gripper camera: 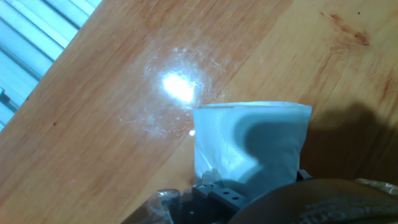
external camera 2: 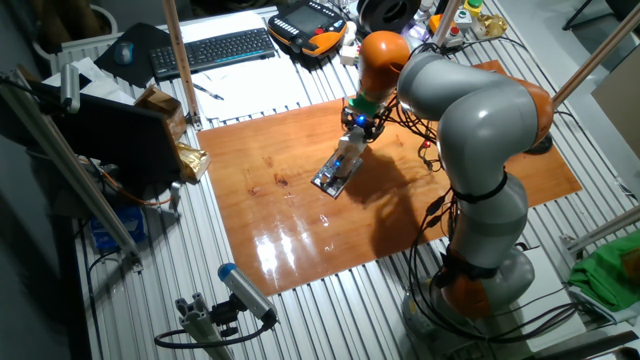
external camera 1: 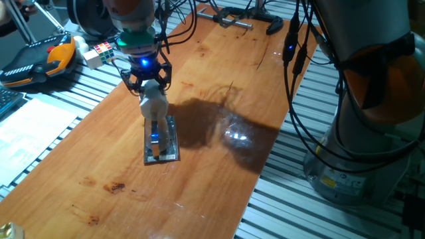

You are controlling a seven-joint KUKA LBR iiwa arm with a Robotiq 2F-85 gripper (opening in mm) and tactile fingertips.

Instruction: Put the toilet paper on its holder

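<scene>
The toilet paper [external camera 1: 155, 106] is a small white roll held in my gripper [external camera 1: 151, 89], which is shut on it from above. The roll hangs directly over the holder [external camera 1: 167, 147], a small grey metal plate lying on the wooden table, with its upright peg [external camera 1: 155, 133] rising toward the roll's underside. I cannot tell whether the peg is inside the core. In the other fixed view the gripper [external camera 2: 356, 130] holds the roll [external camera 2: 349, 152] above the plate [external camera 2: 330, 181]. In the hand view the roll [gripper camera: 249, 143] fills the lower middle; the holder is hidden behind it.
A coloured cube [external camera 1: 101, 53] and an orange-black pendant [external camera 1: 40, 60] lie left of the wooden board [external camera 1: 219, 79]. A black clamp [external camera 1: 239, 16] sits at the far end. Cables [external camera 1: 295, 53] hang by the right edge. The arm's base [external camera 2: 480, 270] stands on slatted metal.
</scene>
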